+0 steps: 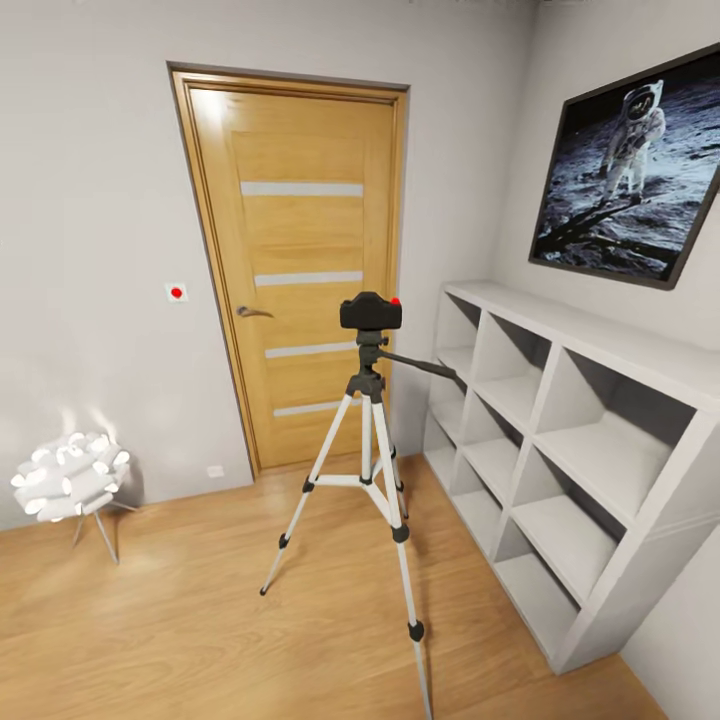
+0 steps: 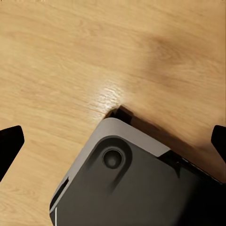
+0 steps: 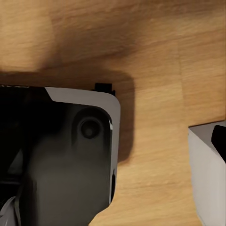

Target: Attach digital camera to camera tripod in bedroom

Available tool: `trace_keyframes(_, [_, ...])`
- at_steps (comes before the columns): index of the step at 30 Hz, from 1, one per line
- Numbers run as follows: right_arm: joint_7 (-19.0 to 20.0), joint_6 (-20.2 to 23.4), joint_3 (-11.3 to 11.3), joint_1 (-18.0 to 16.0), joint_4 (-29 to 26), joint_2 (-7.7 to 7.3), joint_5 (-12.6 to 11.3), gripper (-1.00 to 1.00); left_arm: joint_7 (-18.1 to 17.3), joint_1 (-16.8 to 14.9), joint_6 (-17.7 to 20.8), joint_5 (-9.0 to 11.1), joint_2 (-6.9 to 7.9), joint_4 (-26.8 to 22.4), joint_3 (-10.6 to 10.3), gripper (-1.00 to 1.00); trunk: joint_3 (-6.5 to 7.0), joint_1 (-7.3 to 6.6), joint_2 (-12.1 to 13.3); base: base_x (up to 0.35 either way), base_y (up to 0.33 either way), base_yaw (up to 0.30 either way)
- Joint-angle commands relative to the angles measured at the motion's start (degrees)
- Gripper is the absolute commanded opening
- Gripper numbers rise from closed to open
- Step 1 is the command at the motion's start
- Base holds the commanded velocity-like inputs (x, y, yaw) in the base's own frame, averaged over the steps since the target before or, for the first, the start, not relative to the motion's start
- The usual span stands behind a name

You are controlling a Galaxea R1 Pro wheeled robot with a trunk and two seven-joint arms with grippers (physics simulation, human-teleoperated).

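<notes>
The digital camera, black with a red button at its top corner, sits on the head of the camera tripod. The tripod stands on the bedroom's wood floor in front of the door, and its black pan handle points toward the shelving. In the left wrist view my left gripper is open, with black fingertips wide apart over floor and my own base. In the right wrist view my right gripper also looks open; one fingertip shows at the frame's edge. Neither holds anything.
A closed wooden door is behind the tripod. White cube shelving runs along the right wall under a framed astronaut picture. A white flower-shaped lamp stands at the left. My grey base sits on the plank floor.
</notes>
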Motion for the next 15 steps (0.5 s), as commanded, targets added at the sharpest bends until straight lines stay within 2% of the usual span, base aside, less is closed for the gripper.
trace_keyframes(1, [0.1,-0.1,-0.2,-0.1,0.1,-0.01,0.5,1.0,0.2,0.0,-0.1,0.4,0.0,0.0,-0.5,1.0,-0.02,0.03,-0.1,0.0,0.0,0.0])
trace_keyframes(15, [0.1,-1.4,-0.2,-0.1,0.1,0.04,0.5,1.0,0.2,0.0,-0.1,0.4,0.0,-0.1,-0.5,1.0,1.27,0.03,-0.1,0.0,0.0,0.0])
